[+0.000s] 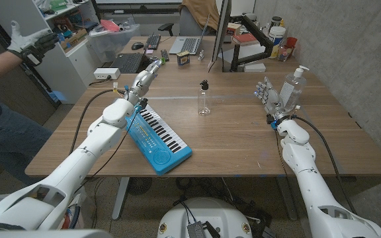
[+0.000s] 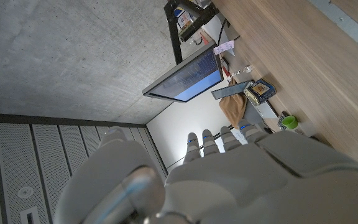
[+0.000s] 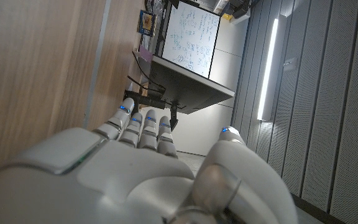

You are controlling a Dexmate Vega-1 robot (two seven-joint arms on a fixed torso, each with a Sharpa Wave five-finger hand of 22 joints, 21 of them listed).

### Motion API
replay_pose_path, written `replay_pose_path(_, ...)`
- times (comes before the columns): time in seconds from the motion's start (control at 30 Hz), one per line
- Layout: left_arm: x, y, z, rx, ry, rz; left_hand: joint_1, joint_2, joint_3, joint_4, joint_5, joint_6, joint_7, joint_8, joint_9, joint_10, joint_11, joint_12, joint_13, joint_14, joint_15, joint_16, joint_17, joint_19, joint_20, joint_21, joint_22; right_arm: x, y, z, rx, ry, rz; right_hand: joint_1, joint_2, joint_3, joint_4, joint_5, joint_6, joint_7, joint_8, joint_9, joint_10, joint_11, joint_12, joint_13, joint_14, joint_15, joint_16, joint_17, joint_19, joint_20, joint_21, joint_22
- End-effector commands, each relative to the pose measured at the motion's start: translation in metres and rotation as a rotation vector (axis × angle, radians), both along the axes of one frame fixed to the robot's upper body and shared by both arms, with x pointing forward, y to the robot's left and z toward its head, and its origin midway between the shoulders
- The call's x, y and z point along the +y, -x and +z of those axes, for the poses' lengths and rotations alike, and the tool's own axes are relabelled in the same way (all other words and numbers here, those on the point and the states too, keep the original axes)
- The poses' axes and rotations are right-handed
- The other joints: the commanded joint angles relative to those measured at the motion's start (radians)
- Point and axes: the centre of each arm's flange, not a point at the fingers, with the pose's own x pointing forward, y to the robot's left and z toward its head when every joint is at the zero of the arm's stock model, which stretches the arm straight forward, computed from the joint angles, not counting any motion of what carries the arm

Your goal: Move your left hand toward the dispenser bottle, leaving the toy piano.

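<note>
While the left hand point(image 1: 145, 75) hangs raised over the desk point(image 1: 243, 142) beyond the far end of the piano point(image 1: 156, 136), its fingers point(image 1: 154, 66) reach straight out, close together and holding nothing. That blue piano lies slantwise near the desk's front edge, under the left forearm; no writing on it can be read. A small clear bottle point(image 1: 204, 99) with a black cap stands upright near the desk's middle, well apart from both hands. The dispenser point(image 1: 294, 86), clear with a white pump, stands upright at the right side, just beside the right hand point(image 1: 270, 98); whether they touch cannot be told, and its label is too small to read. The right hand reaches forward, about level, fingers point(image 1: 264, 89) a little apart and empty.

In the left wrist view the left hand point(image 2: 241, 180) shows from behind, fingers point(image 2: 207, 142) side by side, with a monitor point(image 2: 185, 78) beyond. In the right wrist view the right hand point(image 3: 142, 174) shows likewise, fingers point(image 3: 143, 123) together, thumb apart. The whiteboard point(image 3: 188, 40) there carries lines of handwriting, too small to read.

A person's gloved hand point(image 1: 28, 43) shows at the far left.
</note>
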Motion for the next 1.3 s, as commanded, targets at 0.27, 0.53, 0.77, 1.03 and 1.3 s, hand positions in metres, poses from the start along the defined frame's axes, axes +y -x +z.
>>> replay_pose_path(0.27, 0.003, 0.008, 0.008, -0.028, -0.020, 0.014, 0.017, 0.005, 0.000, -0.009, 0.000, 0.005, -0.007, 0.000, 0.002, 0.003, -0.002, 0.002, 0.006, 0.002, 0.005, 0.003, 0.006, -0.004, 0.006, -0.002, 0.006, 0.002, 0.000, -0.001, 0.000, 0.001, 0.010, -0.001, 0.012, 0.002, -0.003, 0.005, 0.010, 0.000, -0.001, 0.005, 0.013, 0.001, 0.000, 0.003, 0.013, 0.000, 0.000, 0.004, 0.008, 0.002, -0.004, 0.002)
replay_pose_path(0.53, 0.004, 0.011, 0.012, -0.040, -0.035, 0.024, 0.021, 0.007, 0.000, -0.011, -0.001, 0.007, -0.007, 0.000, 0.002, 0.004, -0.001, 0.002, 0.006, 0.002, 0.004, 0.003, 0.006, -0.003, 0.008, -0.001, 0.006, 0.004, -0.001, 0.000, -0.002, 0.004, 0.014, -0.001, 0.012, 0.001, -0.004, 0.005, 0.011, -0.001, -0.001, 0.005, 0.013, 0.002, 0.000, 0.003, 0.013, 0.001, -0.001, 0.003, 0.009, 0.002, -0.007, 0.002)
replay_pose_path(0.77, 0.003, 0.014, 0.017, -0.050, -0.046, 0.025, 0.027, 0.009, 0.000, -0.013, -0.001, 0.008, -0.011, 0.000, 0.002, 0.005, -0.001, 0.002, 0.006, 0.002, 0.003, 0.002, 0.006, -0.003, 0.010, -0.002, 0.006, 0.004, -0.001, -0.002, 0.000, 0.000, 0.014, -0.002, 0.012, 0.001, -0.005, 0.004, 0.011, -0.002, -0.001, 0.005, 0.013, 0.000, 0.000, 0.003, 0.014, 0.001, -0.001, 0.003, 0.010, 0.002, -0.009, 0.002)
replay_pose_path(1.03, 0.001, 0.016, 0.024, -0.059, -0.064, 0.018, 0.033, 0.012, 0.001, -0.015, -0.002, 0.007, -0.013, -0.001, 0.002, 0.008, -0.006, 0.003, 0.007, 0.007, 0.005, 0.004, 0.006, -0.002, 0.013, -0.001, 0.006, 0.004, 0.000, -0.004, -0.002, -0.013, 0.019, -0.002, 0.012, 0.000, -0.005, 0.004, 0.012, -0.002, -0.001, 0.005, 0.015, 0.002, 0.000, 0.003, 0.014, 0.001, -0.001, 0.003, 0.012, 0.003, -0.012, 0.002)
replay_pose_path(1.3, -0.003, 0.017, 0.029, -0.066, -0.090, 0.020, 0.040, 0.015, 0.002, -0.017, -0.003, 0.010, -0.013, 0.000, 0.002, 0.008, -0.003, 0.003, 0.007, 0.009, 0.005, 0.004, 0.006, -0.001, 0.014, 0.000, 0.007, 0.004, 0.000, -0.006, 0.000, -0.015, 0.020, -0.002, 0.012, -0.001, -0.006, 0.004, 0.013, -0.002, -0.002, 0.006, 0.017, 0.000, 0.001, 0.003, 0.016, 0.000, -0.001, 0.003, 0.013, 0.003, -0.015, 0.002)
